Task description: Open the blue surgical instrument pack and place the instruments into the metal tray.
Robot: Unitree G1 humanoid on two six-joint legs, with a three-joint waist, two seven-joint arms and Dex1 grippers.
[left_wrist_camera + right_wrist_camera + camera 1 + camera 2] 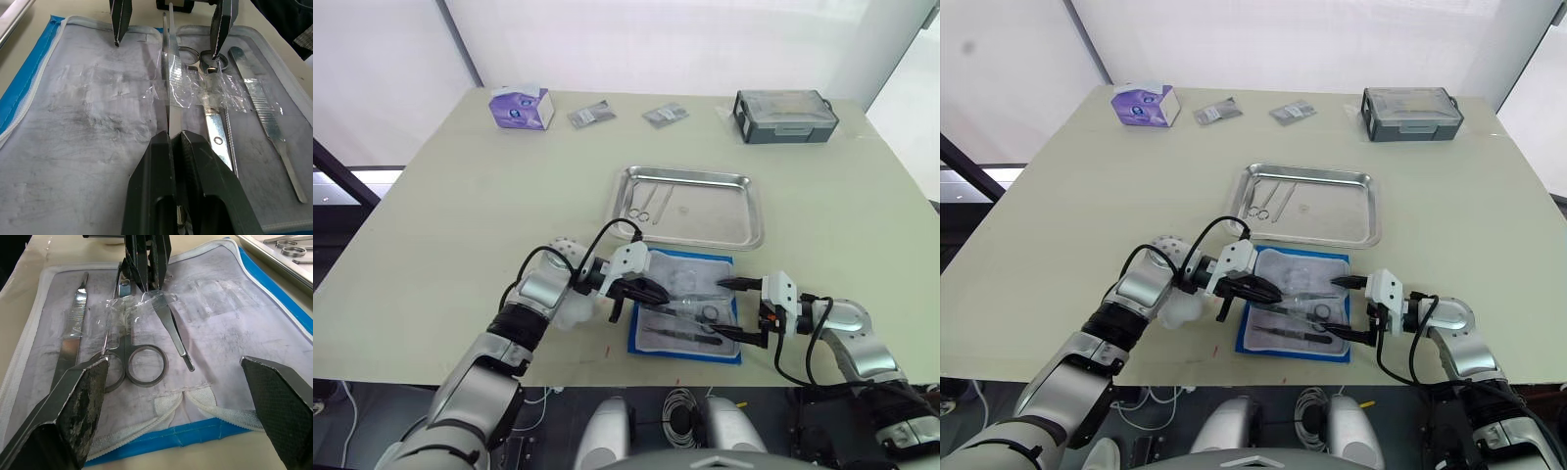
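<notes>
Left end effector [651, 292] clenched on tweezers [170, 73] over the opened pack [688, 307]; right end effector [732, 308] released at the pack's other side.

The pack lies unfolded near the counter's [440, 235] front edge, just in front of the tray [689, 206]. Scissors [132, 357] and a forceps [71, 340] lie on its whitish liner under crumpled clear tape [195, 90]. The tray, toward the counter's middle, holds a few instruments [644, 203] at its left end.
</notes>
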